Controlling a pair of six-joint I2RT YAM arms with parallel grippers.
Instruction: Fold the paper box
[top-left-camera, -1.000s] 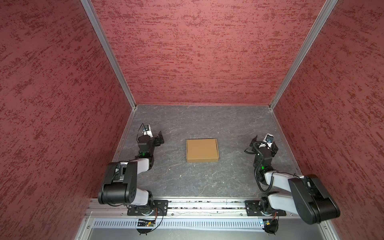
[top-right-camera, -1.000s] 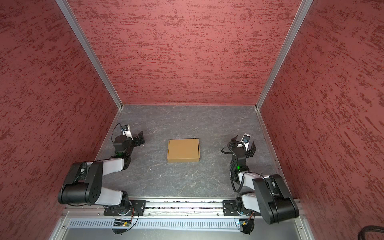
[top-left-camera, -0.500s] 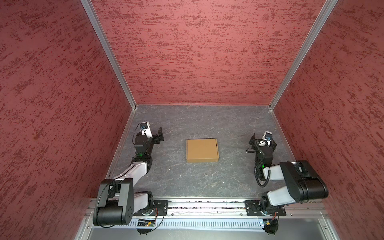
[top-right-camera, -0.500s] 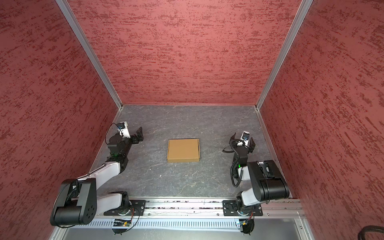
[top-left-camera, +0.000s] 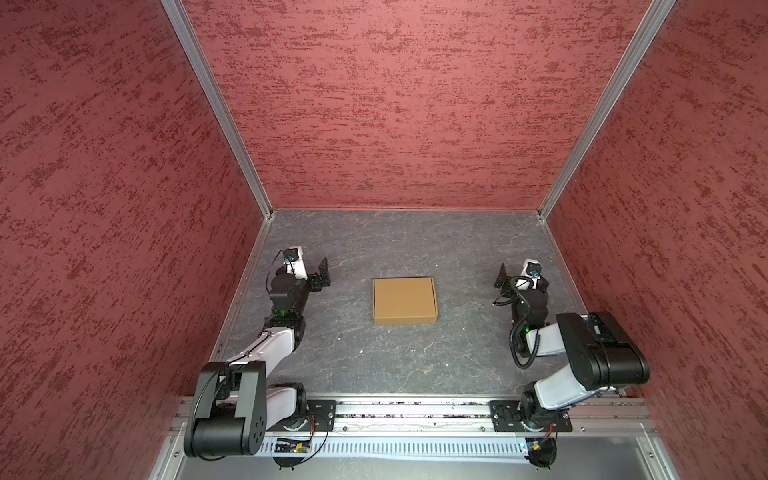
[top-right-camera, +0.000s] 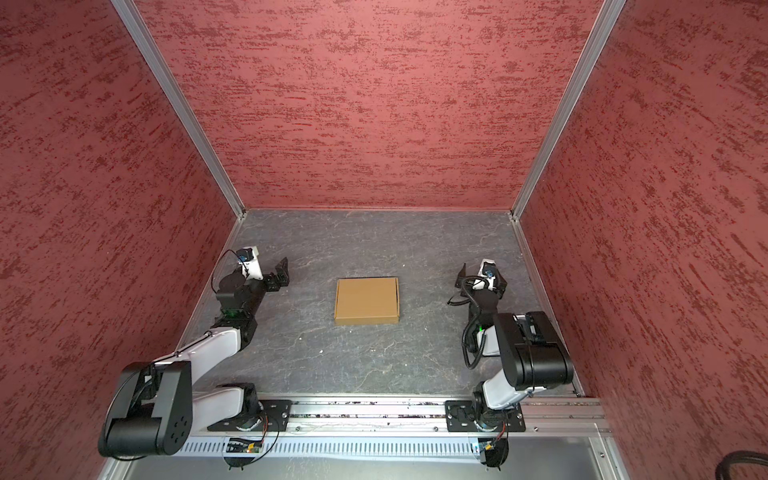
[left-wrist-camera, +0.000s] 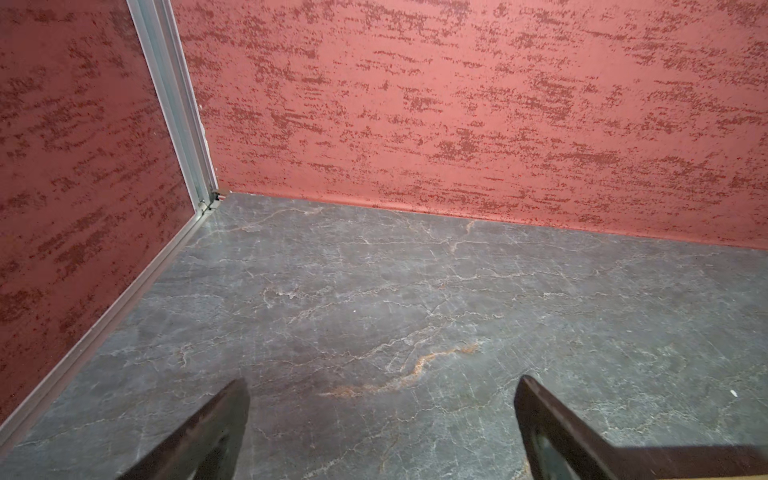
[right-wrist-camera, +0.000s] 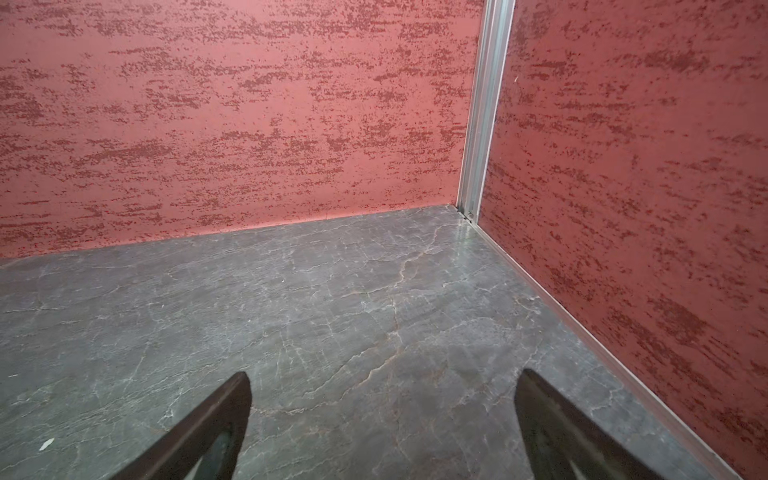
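Desk (top-left-camera: 415, 241): grey, marble-veined, closed in by red textured walls (top-left-camera: 395, 104) on three sides. A metal rail (top-left-camera: 415, 411) runs along the near edge, with both arm bases bolted to it.

Box (top-left-camera: 405, 300): plain tan cardboard, square and shallow, lying flat near the middle of the desk in both top views (top-right-camera: 367, 300). The top panel is down and level, and the front wall shows as a thin darker band. The interior is covered, so I cannot tell whether it holds anything. Nothing rests on top of it and nothing touches it.

Left claw (top-left-camera: 322, 276): on the left of the box and well apart from it, raised well over the desk, pointing toward the back wall. In the left wrist view (left-wrist-camera: 380, 382) the two dark fingers (left-wrist-camera: 224, 419) stand wide apart with only bare desk between them. It holds nothing.

Right claw (top-left-camera: 521, 279): on the right of the box, also well apart, near the right wall and raised well over the desk. In the right wrist view (right-wrist-camera: 382, 380) the fingers (right-wrist-camera: 552, 419) are spread wide over bare desk. It holds nothing.

The box sits between the two claws, roughly level with them front to back.

A small white speck (top-left-camera: 360, 351) lies on the desk in front of the box, toward the left.
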